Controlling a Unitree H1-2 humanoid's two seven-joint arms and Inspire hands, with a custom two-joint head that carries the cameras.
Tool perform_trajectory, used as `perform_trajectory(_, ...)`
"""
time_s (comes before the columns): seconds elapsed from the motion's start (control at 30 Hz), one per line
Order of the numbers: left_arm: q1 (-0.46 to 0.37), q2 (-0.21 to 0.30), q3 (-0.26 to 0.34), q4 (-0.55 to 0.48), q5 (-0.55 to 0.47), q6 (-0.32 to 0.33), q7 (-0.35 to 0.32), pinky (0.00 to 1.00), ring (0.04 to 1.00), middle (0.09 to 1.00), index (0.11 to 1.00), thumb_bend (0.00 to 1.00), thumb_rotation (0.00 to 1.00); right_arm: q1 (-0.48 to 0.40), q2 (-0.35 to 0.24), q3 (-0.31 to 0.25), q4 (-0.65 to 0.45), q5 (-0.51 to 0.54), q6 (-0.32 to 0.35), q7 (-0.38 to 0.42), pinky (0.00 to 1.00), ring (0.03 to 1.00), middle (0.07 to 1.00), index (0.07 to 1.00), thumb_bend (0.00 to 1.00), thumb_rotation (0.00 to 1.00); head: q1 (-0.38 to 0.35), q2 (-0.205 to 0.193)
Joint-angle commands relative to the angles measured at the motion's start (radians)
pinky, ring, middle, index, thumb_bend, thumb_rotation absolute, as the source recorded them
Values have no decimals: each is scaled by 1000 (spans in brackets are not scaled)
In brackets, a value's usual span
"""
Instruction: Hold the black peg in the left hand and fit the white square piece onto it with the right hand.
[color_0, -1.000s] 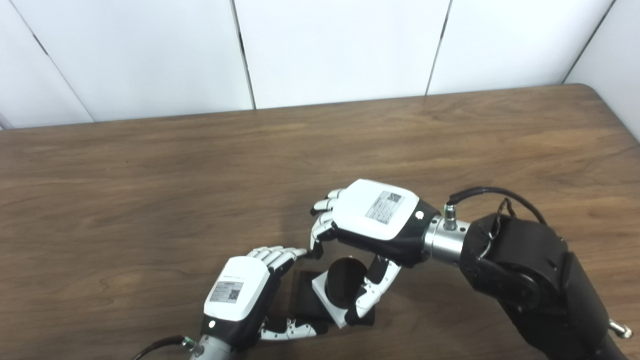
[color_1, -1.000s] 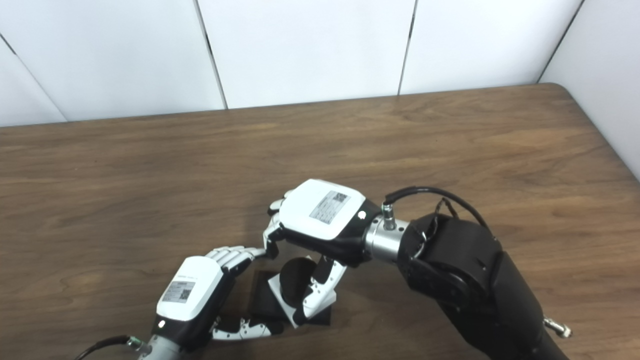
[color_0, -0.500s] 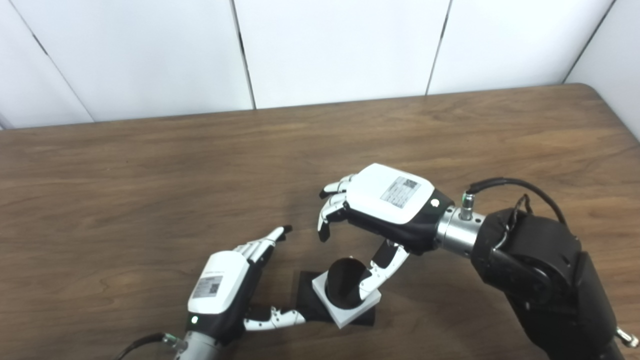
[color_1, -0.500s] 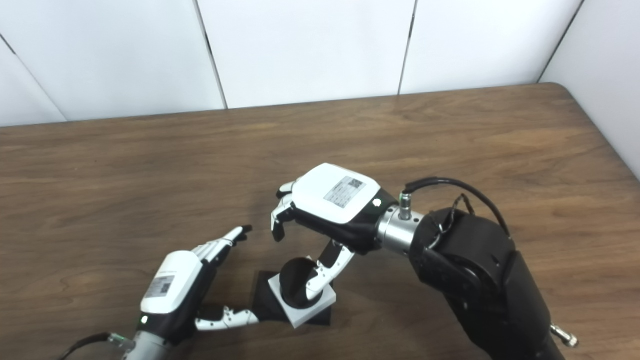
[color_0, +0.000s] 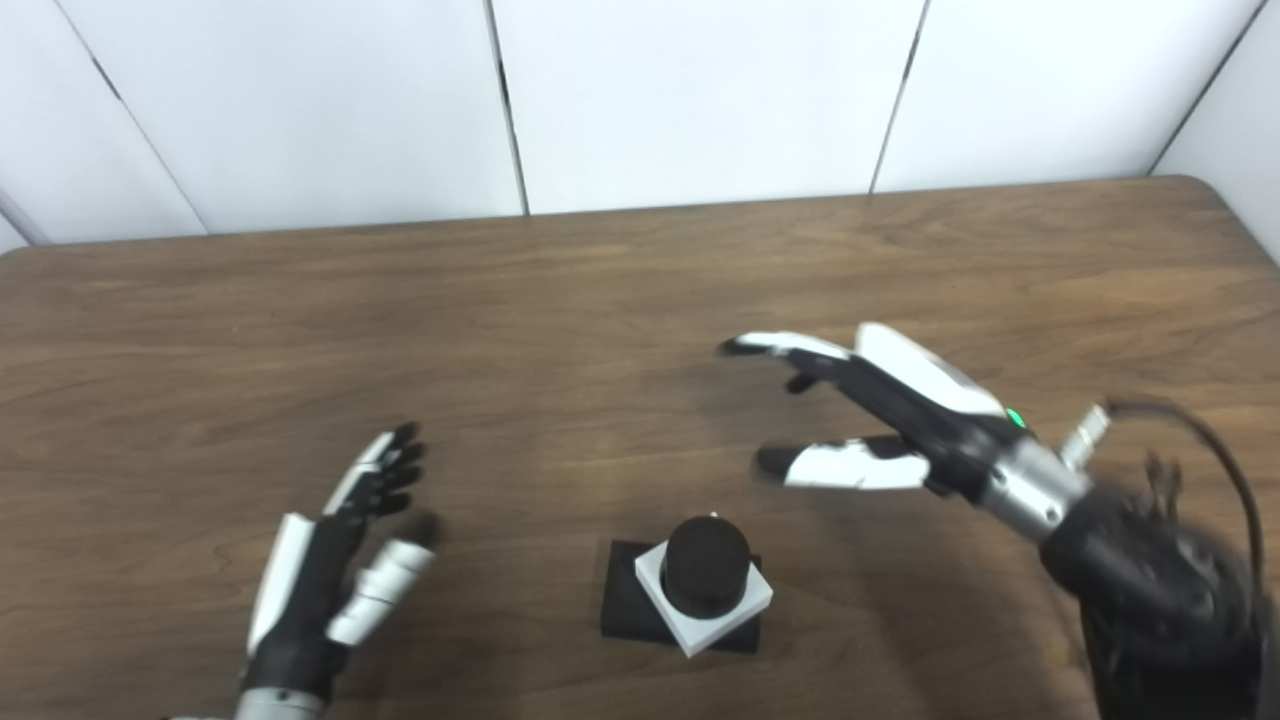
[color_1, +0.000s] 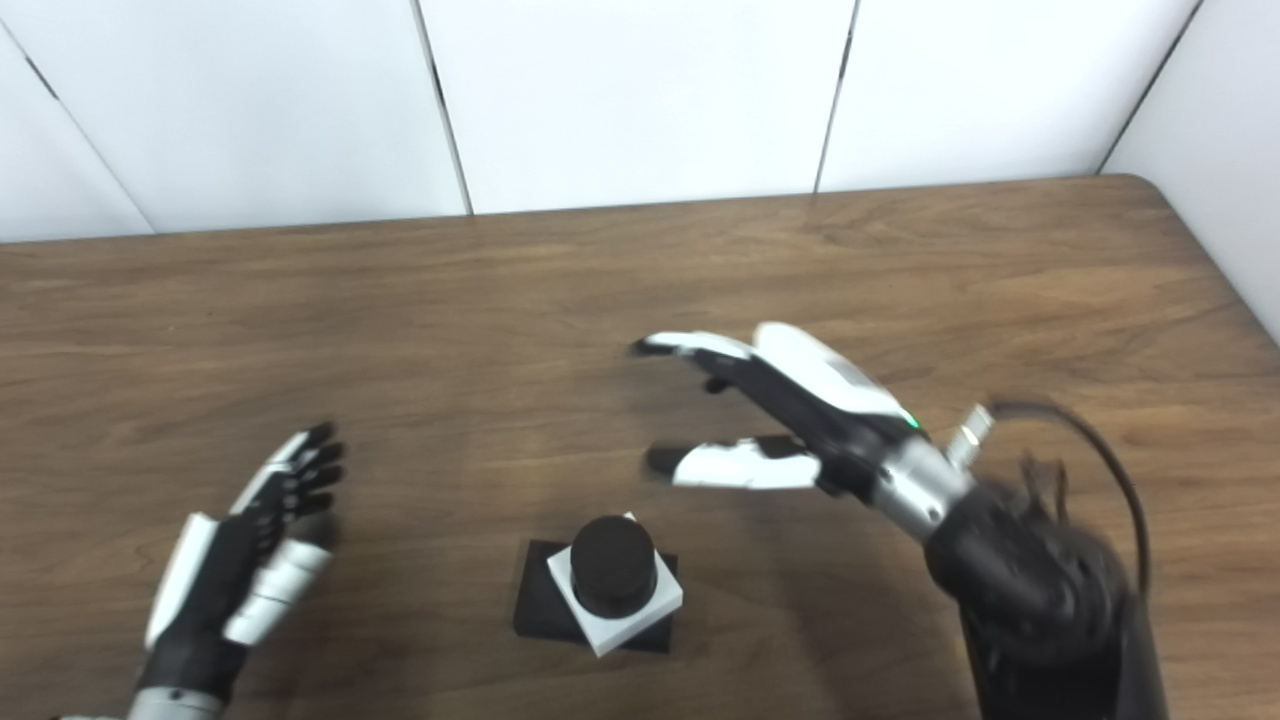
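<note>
The black peg (color_0: 706, 564) stands upright on its black square base (color_0: 622, 607) near the table's front edge. The white square piece (color_0: 740, 605) sits around the peg, down on the base and turned a little against it. My left hand (color_0: 335, 560) is open and empty, well to the left of the peg, fingers pointing away from me. My right hand (color_0: 880, 415) is open and empty, above and to the right of the peg, fingers stretched to the left. Neither hand touches the peg or the piece.
The brown wooden table (color_0: 600, 300) ends at a white panelled wall at the back, and its right far corner is rounded. My right forearm (color_0: 1150, 590) comes in from the bottom right, well to the right of the peg.
Both hands have let go and opened. The left hand pulled away to the left, the right hand up and to the right. The peg with the white piece stays on the table. The camera shifted slightly.
</note>
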Motion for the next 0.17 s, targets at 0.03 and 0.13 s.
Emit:
perform_trajectory(0.03,-8,-86,34,32,-142,-24,60,838,876,907,954,639,905,83,65,-48,39,72,-26,-172,908,968,994,971,489,994,-5,-1)
perform_trajectory(0.13,-2,-77,32,47,-180,-37,88,871,909,939,996,604,919,156,112,-70,81,146,-66,-280,929,980,1000,990,453,1000,-14,-2)
